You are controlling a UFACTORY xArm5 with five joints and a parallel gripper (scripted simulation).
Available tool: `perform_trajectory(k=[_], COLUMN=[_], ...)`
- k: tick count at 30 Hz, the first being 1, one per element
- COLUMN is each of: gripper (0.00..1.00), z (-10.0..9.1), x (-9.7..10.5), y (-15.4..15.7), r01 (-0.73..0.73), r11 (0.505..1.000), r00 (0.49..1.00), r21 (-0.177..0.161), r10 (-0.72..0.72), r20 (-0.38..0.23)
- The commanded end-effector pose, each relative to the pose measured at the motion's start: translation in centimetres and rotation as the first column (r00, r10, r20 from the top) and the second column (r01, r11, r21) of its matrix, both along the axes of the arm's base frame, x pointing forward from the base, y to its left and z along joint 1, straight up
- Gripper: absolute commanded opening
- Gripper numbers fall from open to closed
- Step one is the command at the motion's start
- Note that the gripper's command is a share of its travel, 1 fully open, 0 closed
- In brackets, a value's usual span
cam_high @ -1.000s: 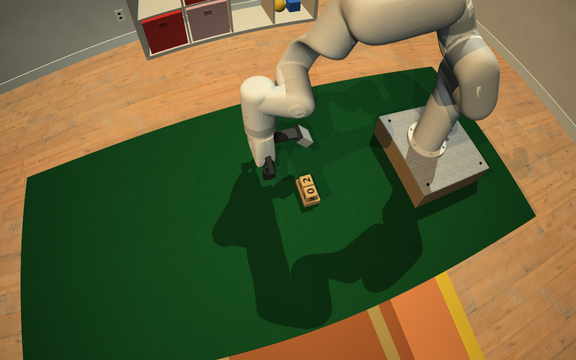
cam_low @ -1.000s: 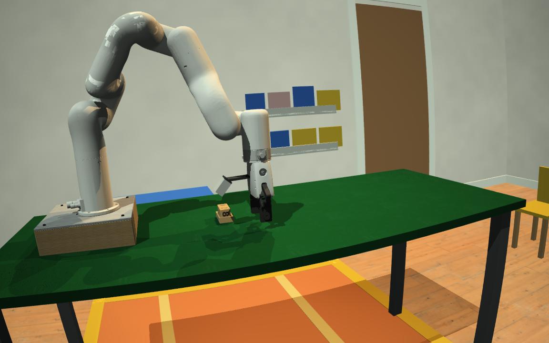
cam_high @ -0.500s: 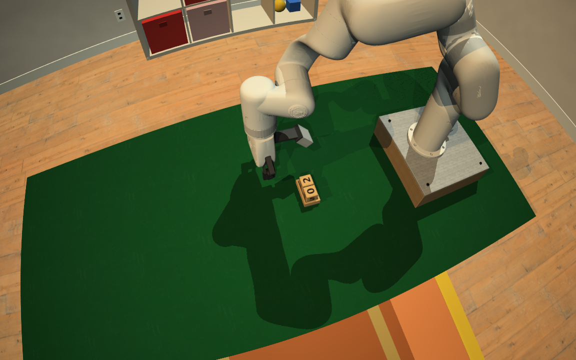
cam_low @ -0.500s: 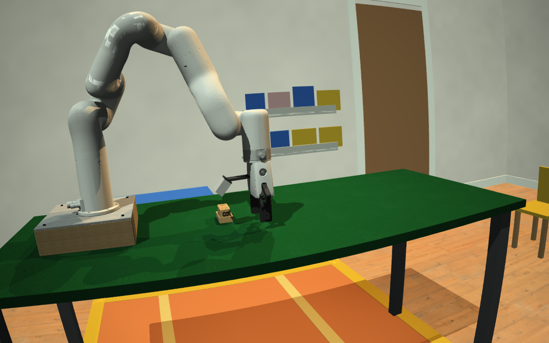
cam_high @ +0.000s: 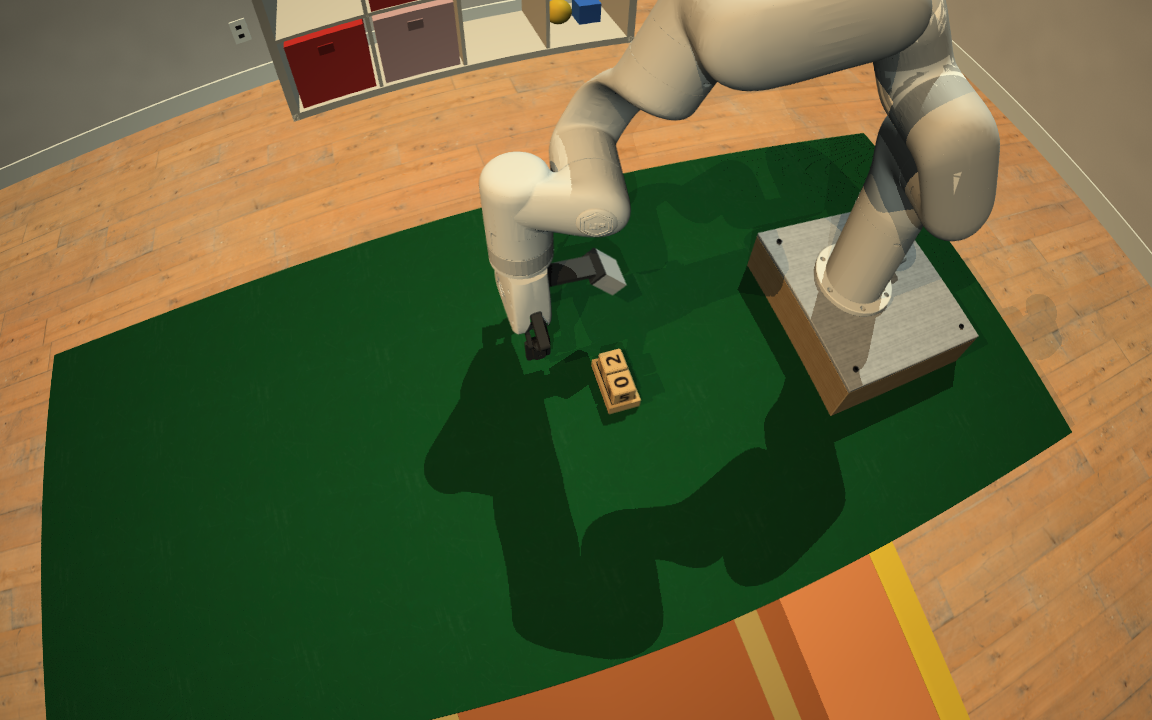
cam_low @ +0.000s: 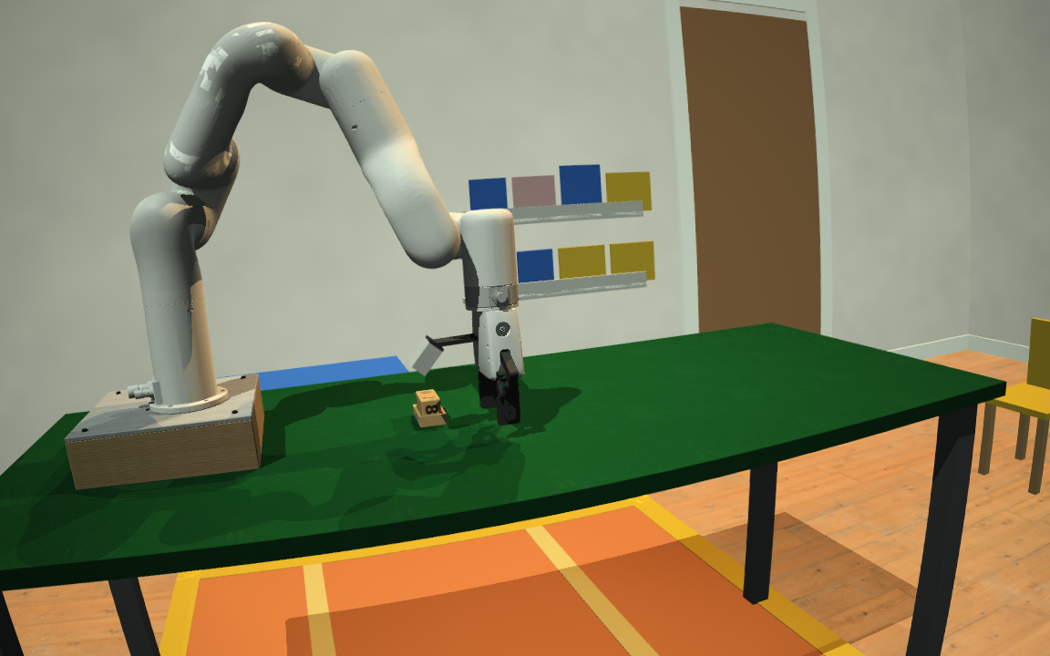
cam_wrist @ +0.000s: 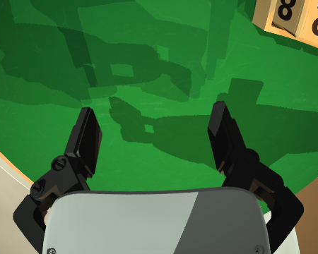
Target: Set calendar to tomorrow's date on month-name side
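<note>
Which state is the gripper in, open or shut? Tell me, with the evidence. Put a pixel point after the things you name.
Open. In the wrist view, the gripper's [cam_high: 537, 351] [cam_low: 508, 420] [cam_wrist: 153, 106] two black fingers stand wide apart, with only green surface visible between them.

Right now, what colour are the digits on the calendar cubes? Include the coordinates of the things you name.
Black, on the pale wooden cubes [cam_high: 616, 370] [cam_low: 427, 403] [cam_wrist: 316, 19]; the wrist view shows it best.
</note>
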State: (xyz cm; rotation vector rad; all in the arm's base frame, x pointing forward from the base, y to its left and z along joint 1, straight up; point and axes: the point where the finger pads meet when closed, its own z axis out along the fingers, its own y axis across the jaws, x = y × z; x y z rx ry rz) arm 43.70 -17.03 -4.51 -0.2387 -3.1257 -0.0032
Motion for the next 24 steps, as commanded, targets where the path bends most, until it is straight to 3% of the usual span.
perform_trajectory(k=[1,24], gripper=[1.0,1.0], z=[0.12,0.71], x=[0.13,0.14], y=[-0.05,-0.05], r01=[0.0,0.0], r11=[1.0,1.0], r00=[1.0,1.0], r21=[-0.001,-0.001], r10=[0.0,0.0], r20=[0.003,0.003])
